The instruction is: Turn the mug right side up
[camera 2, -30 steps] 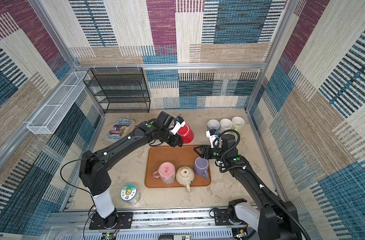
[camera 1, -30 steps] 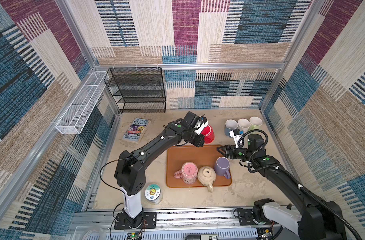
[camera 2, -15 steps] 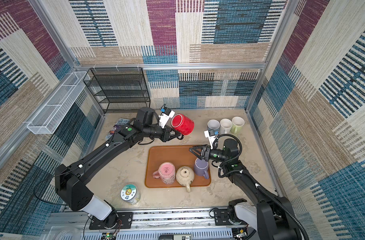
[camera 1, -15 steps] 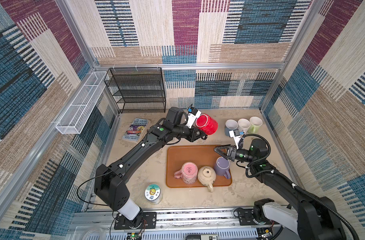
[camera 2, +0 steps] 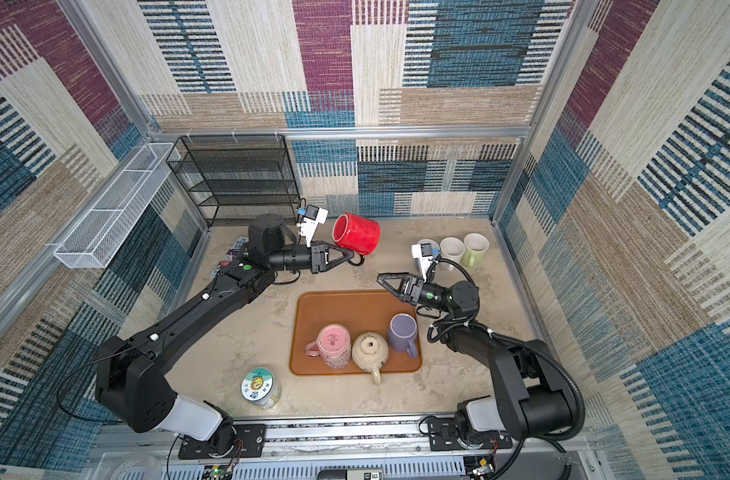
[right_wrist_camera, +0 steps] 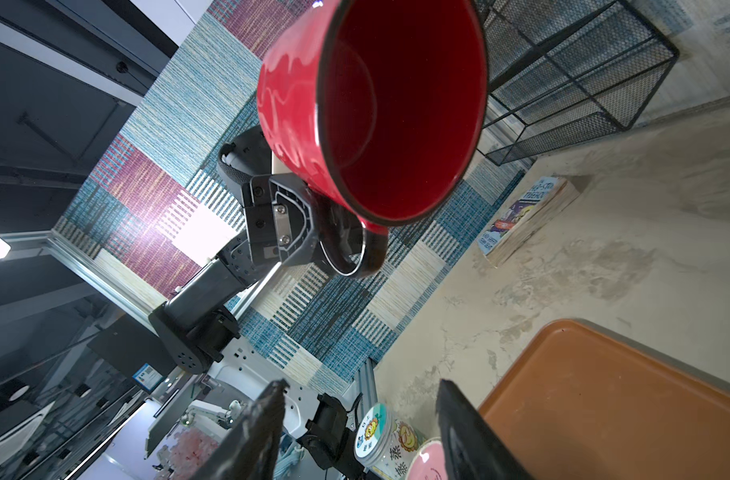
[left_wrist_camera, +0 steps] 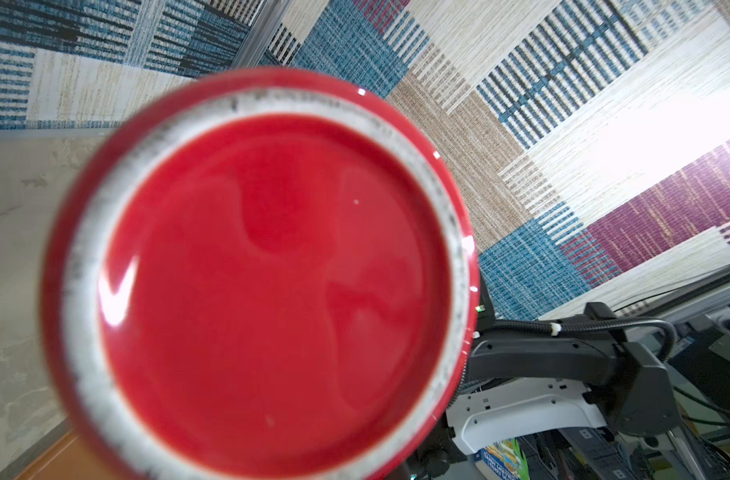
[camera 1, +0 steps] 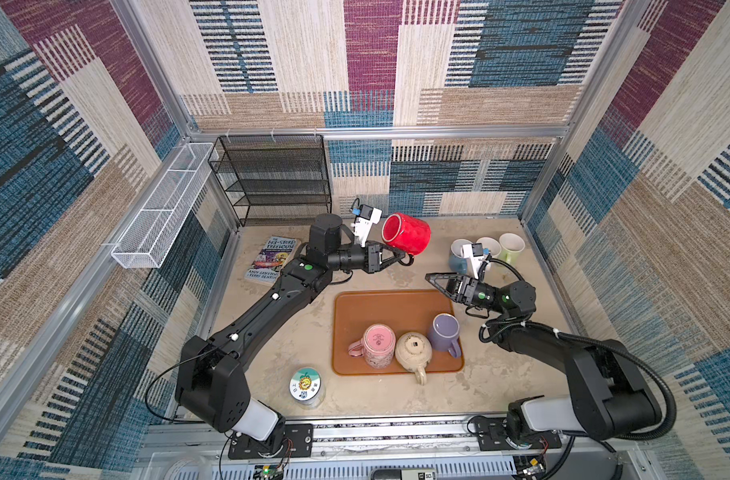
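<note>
Fingers (camera 1: 386, 254) of the left gripper (camera 1: 400, 257) are clenching the handle of the red mug (camera 1: 407, 232) in a top view, the mug hanging sideways just past them. Right wrist view: the right gripper (right_wrist_camera: 361, 384) is moving toward the mug, parted and empty. Judged mid-flip; the next move is a handover to the right gripper.

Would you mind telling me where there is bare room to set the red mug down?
The red mug would fit on the tray's bare back half, behind the pink mug, cream mug and purple mug crowding its front. The table just behind the tray is free too. Three mugs fill the back right corner.
</note>
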`<action>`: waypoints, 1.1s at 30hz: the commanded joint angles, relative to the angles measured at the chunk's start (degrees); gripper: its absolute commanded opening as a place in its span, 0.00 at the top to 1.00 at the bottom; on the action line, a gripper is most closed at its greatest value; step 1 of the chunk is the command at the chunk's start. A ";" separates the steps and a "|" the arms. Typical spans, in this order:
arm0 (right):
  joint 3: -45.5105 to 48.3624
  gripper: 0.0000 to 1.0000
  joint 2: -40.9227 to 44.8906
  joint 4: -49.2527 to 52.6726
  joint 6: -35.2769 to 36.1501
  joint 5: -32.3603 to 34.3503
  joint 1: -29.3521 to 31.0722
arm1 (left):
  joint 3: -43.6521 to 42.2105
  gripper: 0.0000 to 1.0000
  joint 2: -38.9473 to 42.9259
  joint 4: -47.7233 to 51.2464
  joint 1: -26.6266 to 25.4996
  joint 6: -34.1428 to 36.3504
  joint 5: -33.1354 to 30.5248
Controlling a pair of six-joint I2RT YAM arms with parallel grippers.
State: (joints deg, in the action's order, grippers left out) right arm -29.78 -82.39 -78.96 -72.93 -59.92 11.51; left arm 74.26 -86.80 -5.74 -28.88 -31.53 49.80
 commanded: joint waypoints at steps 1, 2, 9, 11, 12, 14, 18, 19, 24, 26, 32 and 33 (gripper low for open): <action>-2.48 0.39 -3.85 -15.71 -10.91 0.52 0.38 | -0.10 1.00 0.63 -10.44 -0.03 -2.47 3.46; -3.39 0.39 -5.11 -16.96 -11.84 0.51 0.73 | -0.16 1.00 0.61 -10.96 0.01 -2.70 3.55; -9.85 0.39 -10.47 -17.92 -13.76 1.54 4.02 | -0.85 1.00 -0.42 -15.37 0.06 -4.72 4.38; -11.05 0.39 -11.36 -18.93 -14.68 2.09 4.32 | -1.02 1.00 -0.65 -15.96 0.07 -4.94 4.43; -11.55 0.40 -11.72 -19.75 -15.34 2.47 4.47 | -1.03 1.00 -0.60 -16.05 0.19 -4.91 4.35; -12.04 0.40 -12.22 -20.91 -16.14 2.94 4.44 | -1.05 1.00 -0.78 -16.47 0.41 -5.24 4.25; -12.63 0.40 -12.70 -22.73 -16.37 3.84 4.48 | -1.08 1.00 -1.51 -18.48 0.87 -6.94 4.60; -12.92 0.41 -12.94 -23.28 -16.58 3.89 4.48 | -1.05 1.00 -1.77 -18.52 0.92 -7.01 4.52; -12.79 0.45 -12.81 -24.60 -17.25 3.15 4.45 | -0.74 1.00 -2.39 -17.34 1.46 -6.45 3.89; -12.36 0.45 -12.15 -24.64 -17.16 3.09 4.41 | -0.54 1.00 -2.61 -17.53 1.69 -6.72 3.99; -13.60 0.46 -10.47 -23.60 -17.21 2.96 4.64 | -0.41 1.00 -4.10 -19.89 1.88 -9.51 3.99; -14.21 0.48 -10.38 -23.09 -17.25 2.97 4.70 | -0.56 1.00 -4.52 -21.00 1.83 -10.53 4.17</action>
State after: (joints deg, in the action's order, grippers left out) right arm -42.87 -93.41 -80.75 -89.41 -56.47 16.10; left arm 73.36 -90.80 -18.85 -27.14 -40.21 52.86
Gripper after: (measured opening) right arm 0.530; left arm 0.159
